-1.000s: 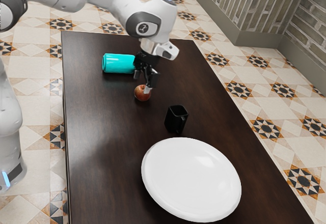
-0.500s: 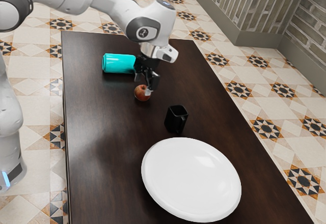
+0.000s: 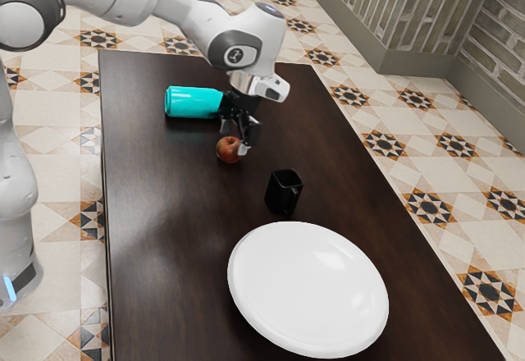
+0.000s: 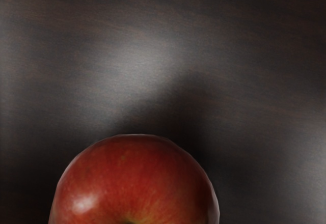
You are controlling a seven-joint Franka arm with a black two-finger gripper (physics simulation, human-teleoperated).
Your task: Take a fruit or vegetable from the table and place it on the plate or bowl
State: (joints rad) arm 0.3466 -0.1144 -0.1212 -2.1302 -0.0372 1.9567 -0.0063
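Observation:
A red apple (image 3: 228, 149) lies on the dark wooden table (image 3: 164, 213), between the teal can and the black mug. My black gripper (image 3: 236, 138) has come straight down onto it and stands open, its fingers reaching down beside the apple's top. The apple (image 4: 135, 183) looms large and close under my hand in the wrist view, resting on the table (image 4: 204, 56). A large white plate (image 3: 308, 287) sits at the near end of the table, well away from the gripper.
A teal can (image 3: 191, 102) lies on its side just behind the gripper. A black mug (image 3: 284, 191) stands between the apple and the plate. The table's edges drop off to patterned floor tiles on all sides.
My gripper has lowered from just above the apple to around its top. The arm's wrist has shifted slightly toward the exterior view's right. The apple has stayed in place.

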